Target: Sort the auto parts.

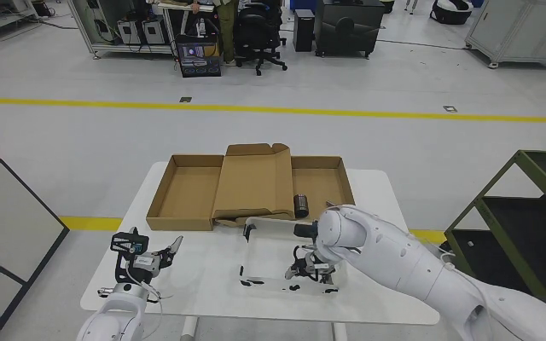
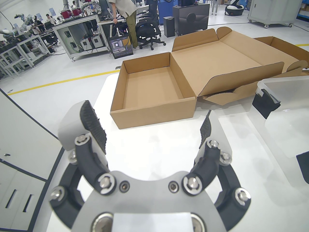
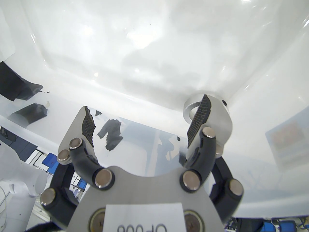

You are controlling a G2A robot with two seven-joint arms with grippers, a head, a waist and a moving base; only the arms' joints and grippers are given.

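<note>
A white table (image 1: 205,290) stands in a big work hall with a pale floor. At the near left of the table the left gripper (image 1: 166,251) (image 2: 147,108) hangs just over the bare top; its jaws are spread wide and hold nothing. A bit farther in, at the middle of the table, sits a clear bin (image 1: 273,222) (image 2: 277,83) (image 3: 144,25) with black patches (image 2: 265,102) stuck on its wall. The right gripper (image 1: 307,271) (image 3: 144,105) is down inside the bin, at its near right part; its jaws are spread too and pinch nothing. A silver ring (image 3: 222,119) lies on the bin's floor close to a wall; one finger (image 3: 200,117) stands right in front of the ring, and I cannot tell if they touch. Beyond the bin, along the far side of the table, lies an open cardboard box (image 1: 179,223) (image 2: 154,112); it has a left part and a right part, and a big flap (image 1: 253,183) lies between them. A black round part (image 1: 300,205) sits in the right part, at its near left corner. Behind the table a yellow line (image 1: 341,111) runs across the floor.
</note>
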